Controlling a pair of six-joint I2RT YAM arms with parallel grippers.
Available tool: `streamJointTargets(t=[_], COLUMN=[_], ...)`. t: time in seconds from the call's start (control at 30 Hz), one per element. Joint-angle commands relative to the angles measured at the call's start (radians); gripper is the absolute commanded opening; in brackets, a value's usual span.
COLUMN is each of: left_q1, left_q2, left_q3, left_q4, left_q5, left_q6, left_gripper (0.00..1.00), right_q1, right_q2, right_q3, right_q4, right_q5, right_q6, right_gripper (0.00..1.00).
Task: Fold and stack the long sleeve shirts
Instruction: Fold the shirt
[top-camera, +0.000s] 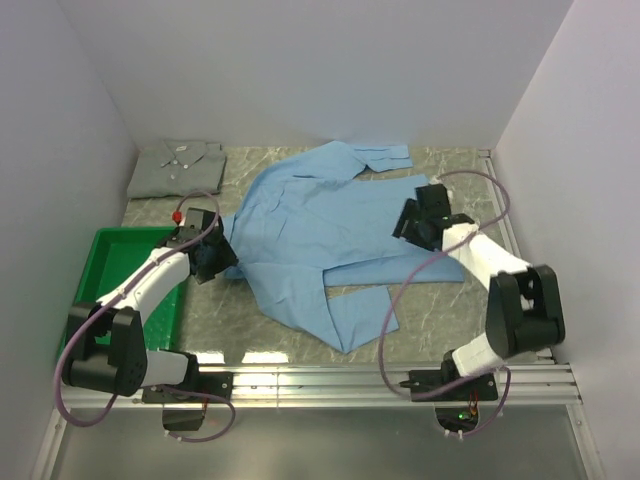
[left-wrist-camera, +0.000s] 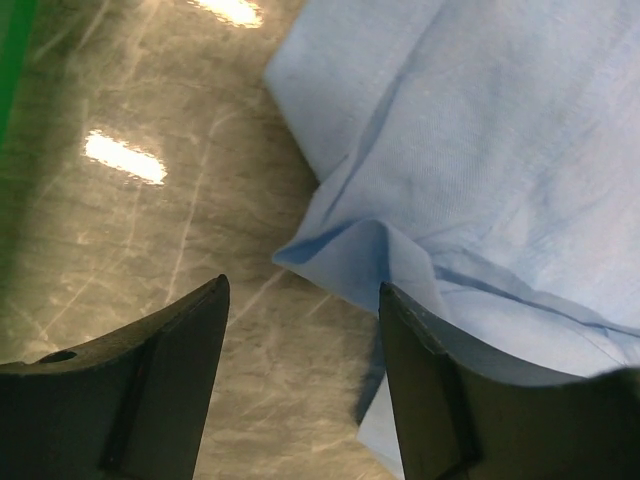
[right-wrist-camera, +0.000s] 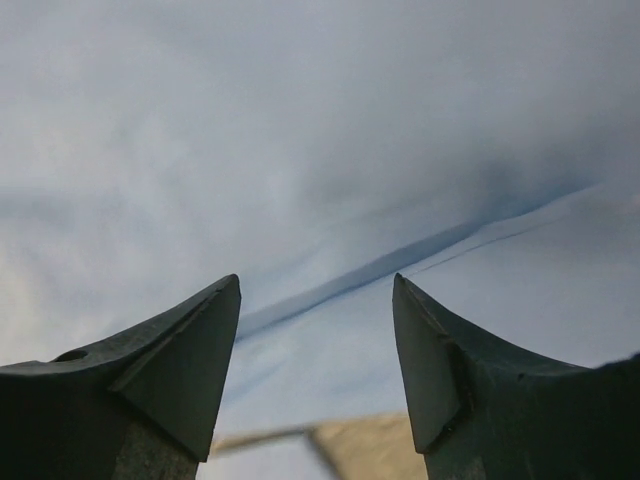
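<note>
Counting from the top view, I see two shirts, one tray and my two arms on the marbled table (top-camera: 445, 300).

The blue shirt (top-camera: 320, 235) lies open across the middle of the table, rumpled and not yet folded. One sleeve (top-camera: 360, 312) lies bent toward the near edge, and another end of the cloth reaches the far edge. Its collar end sits close to the green tray. The grey shirt (top-camera: 178, 167) is already a neat rectangle in the far left corner, collar up, with its button line showing. It lies apart from the blue one. The green tray (top-camera: 112, 248) sits along the left edge, partly under my left arm.

The left gripper (top-camera: 222, 262) is at the blue shirt's collar end. In its wrist view the left gripper (left-wrist-camera: 302, 292) is spread wide and grasps nothing. A raised fold of the cloth (left-wrist-camera: 345, 250) pokes into the gap, close to the right-hand finger (left-wrist-camera: 440, 390). The other finger (left-wrist-camera: 160, 380) is over bare table. I cannot tell whether either finger touches the cloth.

The right gripper (top-camera: 415, 222) is over the shirt's right side, toward the table's right edge. Its wrist view shows the right gripper (right-wrist-camera: 316, 285) released too, fingers well apart. Blue cloth fills the frame, with a seam (right-wrist-camera: 400, 262) running across the gap. A sliver of table shows low down. It holds nothing, and contact with the cloth is unclear.
</note>
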Motion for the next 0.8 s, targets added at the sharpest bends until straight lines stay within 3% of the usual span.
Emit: streamJointTargets(t=[0.0,0.17,0.33,0.47,0.77], left_q1=[0.018,0.039,0.055,0.059,0.07], left_q2=[-0.014,-0.03,-0.044,-0.053,-0.072], left_q3=[-0.004,0.022,0.062,0.068,0.035], left_q4=[-0.009,-0.014,-0.006,0.015,0.051], left_q5=[-0.001,-0.007,-0.049,-0.061,-0.079], left_q6=[-0.011,0.021,0.056,0.065,0.076], left_gripper=[0.68,0.7,0.74,0.77,0.83], right_q1=[0.188,0.423,0.725,0.897,1.124], right_q2=[-0.165,-0.235,-0.226,-0.181,-0.068], right_q3=[0.001,-0.048,-0.042,0.008,0.042], right_q4=[-0.003,-0.093,-0.245,-0.326,-0.38], right_q5=[0.042,-0.086,0.036,0.045,0.045], right_q6=[-0.167,-0.317,-0.35,-0.361,-0.367], right_gripper=[0.7,0.71,0.7,0.7,0.7])
